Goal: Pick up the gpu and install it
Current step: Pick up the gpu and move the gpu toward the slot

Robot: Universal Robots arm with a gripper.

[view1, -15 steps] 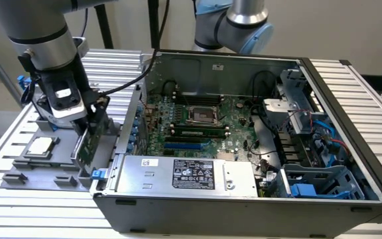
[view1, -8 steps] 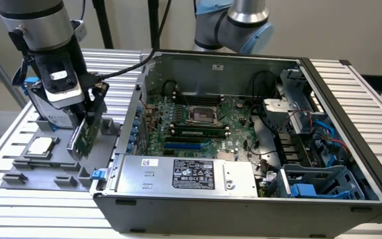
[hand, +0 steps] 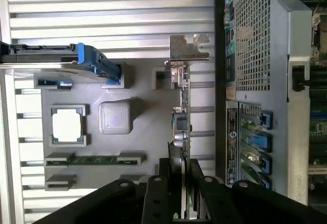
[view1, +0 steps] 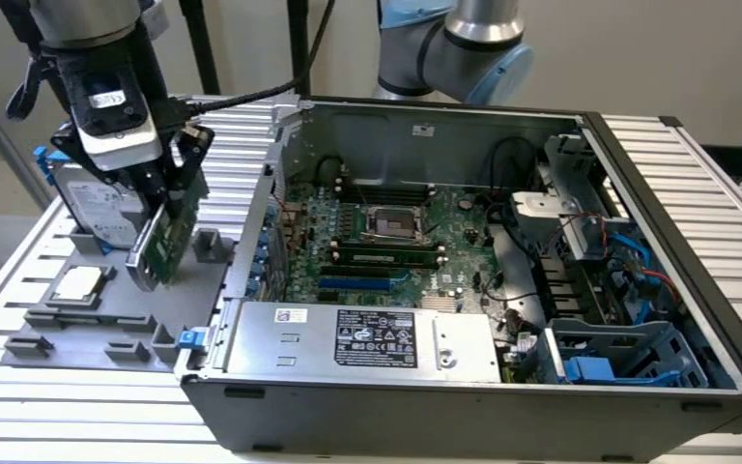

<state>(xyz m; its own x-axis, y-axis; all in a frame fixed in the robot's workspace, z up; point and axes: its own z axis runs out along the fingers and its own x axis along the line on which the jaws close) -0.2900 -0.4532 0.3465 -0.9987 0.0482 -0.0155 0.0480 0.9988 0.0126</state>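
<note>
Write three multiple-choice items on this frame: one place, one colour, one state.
1. Where is the gpu relative to the computer case?
A: seated inside it. B: lying on top of it. C: outside it, over the grey tray, at the exterior view's left.
2. What colour are the hard drive rails?
A: blue. B: red. C: yellow.
3. What state is the end effector in?
A: open, empty. B: shut on the gpu. C: shut on the hard drive.
Key: 1 C, the card hangs upright beside the case. 2 A, blue clips flank the drive. 3 B, it grips the card.
</note>
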